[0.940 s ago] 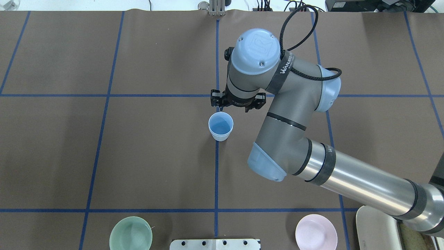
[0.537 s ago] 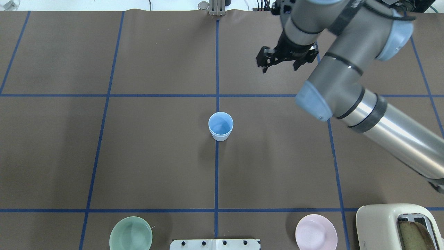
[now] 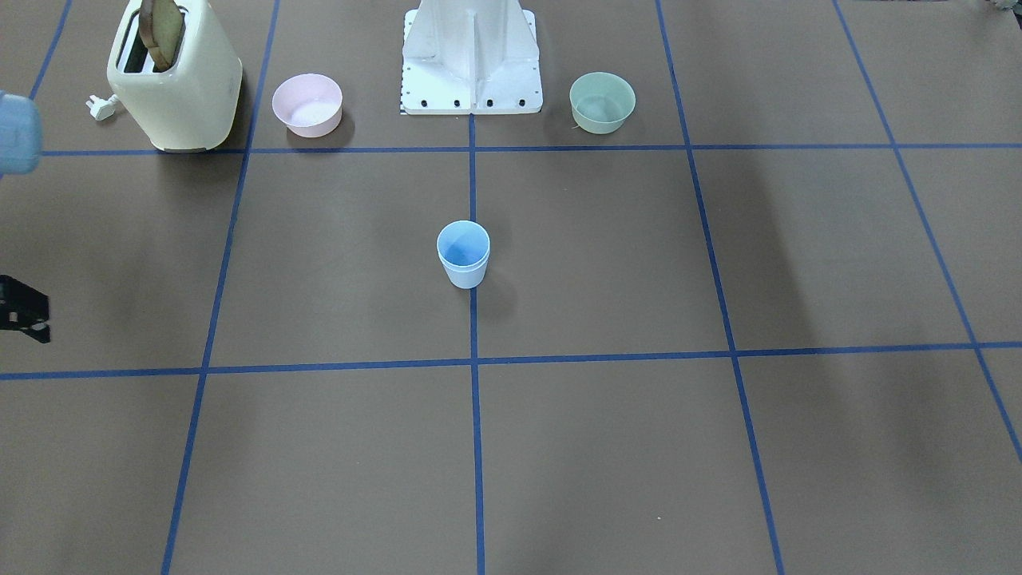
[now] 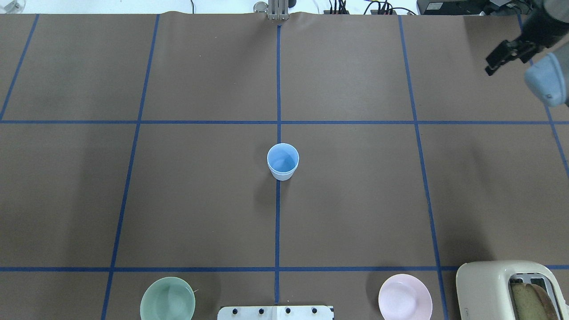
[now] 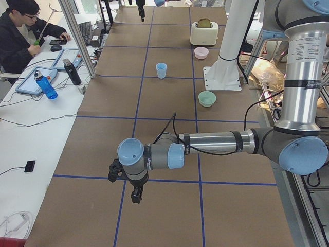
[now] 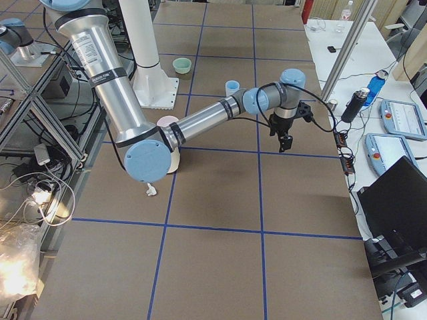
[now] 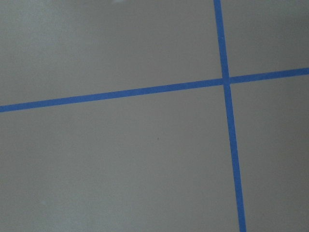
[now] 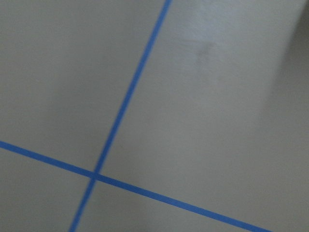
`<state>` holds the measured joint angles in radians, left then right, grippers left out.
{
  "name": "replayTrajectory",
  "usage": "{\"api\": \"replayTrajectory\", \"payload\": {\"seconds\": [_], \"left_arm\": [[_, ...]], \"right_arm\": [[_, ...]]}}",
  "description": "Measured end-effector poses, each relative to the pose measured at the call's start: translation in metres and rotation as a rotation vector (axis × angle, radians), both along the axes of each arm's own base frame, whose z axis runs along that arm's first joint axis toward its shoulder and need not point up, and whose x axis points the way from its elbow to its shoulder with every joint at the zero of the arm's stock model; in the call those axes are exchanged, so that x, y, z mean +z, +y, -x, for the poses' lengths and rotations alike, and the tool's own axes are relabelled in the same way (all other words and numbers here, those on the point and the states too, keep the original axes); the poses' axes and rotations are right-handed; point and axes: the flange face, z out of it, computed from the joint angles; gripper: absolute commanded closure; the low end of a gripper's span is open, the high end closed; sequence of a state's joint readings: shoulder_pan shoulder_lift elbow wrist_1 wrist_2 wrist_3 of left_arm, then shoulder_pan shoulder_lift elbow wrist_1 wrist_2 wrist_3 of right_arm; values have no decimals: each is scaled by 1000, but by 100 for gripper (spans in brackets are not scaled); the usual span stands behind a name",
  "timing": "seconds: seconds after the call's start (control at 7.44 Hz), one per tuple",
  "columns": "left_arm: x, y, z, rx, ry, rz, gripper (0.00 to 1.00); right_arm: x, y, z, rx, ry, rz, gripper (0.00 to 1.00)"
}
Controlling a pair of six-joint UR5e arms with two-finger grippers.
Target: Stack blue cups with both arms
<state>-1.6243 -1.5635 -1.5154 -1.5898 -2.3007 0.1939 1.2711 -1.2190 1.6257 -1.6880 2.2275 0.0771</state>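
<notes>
The blue cups [image 4: 282, 161] stand upright on the centre line of the table, one nested in the other; a second rim line shows in the front view [image 3: 463, 253]. My right gripper [image 4: 504, 55] hangs far off at the table's back right corner, empty. Its one visible finger stands wide of the wrist, so it reads as open, and the other finger is hidden behind a joint cap. It also shows at the front view's left edge [image 3: 20, 311]. My left gripper [image 5: 134, 194] shows only in the exterior left view, low over the table's left end; it is open.
A green bowl [image 4: 167, 304] and a pink bowl [image 4: 405, 297] sit near the robot's white pedestal base [image 3: 471, 56]. A cream toaster [image 4: 506, 289] holding bread stands at the near right corner. An operator [image 5: 20, 31] sits at a side desk.
My right arm has swung up and away from beside the cups to the back right corner. The cups have not moved.
</notes>
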Motion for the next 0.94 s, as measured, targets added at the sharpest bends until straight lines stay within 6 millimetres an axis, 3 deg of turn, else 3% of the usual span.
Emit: {"api": "replayTrajectory", "payload": {"seconds": [0.27, 0.54, 0.67, 0.94], "left_arm": [[-13, 9, -1, 1, 0, -27, 1], [-19, 16, -2, 2, 4, -40, 1], [-19, 17, -2, 3, 4, -42, 1], [-20, 18, -2, 3, 3, -43, 1]], "right_arm": [[93, 51, -78, 42, 33, 62, 0], [158, 103, -117, 89, 42, 105, 0], [174, 118, -125, 101, 44, 113, 0], [190, 131, -130, 115, 47, 129, 0]]}}
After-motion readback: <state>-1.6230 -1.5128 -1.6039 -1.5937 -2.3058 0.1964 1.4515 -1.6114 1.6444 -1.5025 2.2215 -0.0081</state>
